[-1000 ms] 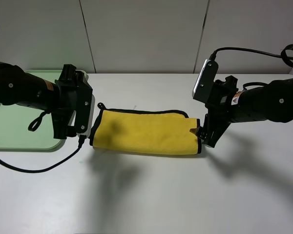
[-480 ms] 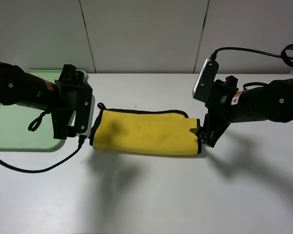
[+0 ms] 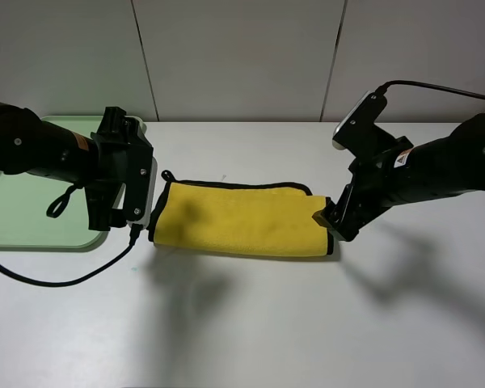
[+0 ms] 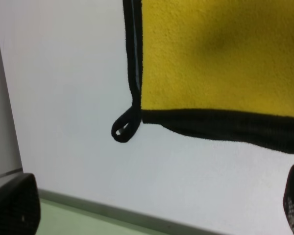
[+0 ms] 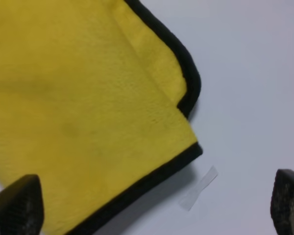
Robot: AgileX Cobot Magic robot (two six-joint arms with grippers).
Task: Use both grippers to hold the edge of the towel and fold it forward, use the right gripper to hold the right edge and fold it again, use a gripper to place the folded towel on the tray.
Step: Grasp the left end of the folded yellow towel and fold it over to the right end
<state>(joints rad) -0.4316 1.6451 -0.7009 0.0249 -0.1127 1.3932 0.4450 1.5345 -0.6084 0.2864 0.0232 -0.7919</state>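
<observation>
The right arm has swung, its white box now tipped up toward 1 o'clock, while the right pincer hangs spread wide at the 3 o'clock edge of the folded yellow towel, with a tape scrap on the white counter just beside that corner. The left pincer, equally wide, hovers at the towel's 9 o'clock end near its black loop, by the rim of the pale green tray.
</observation>
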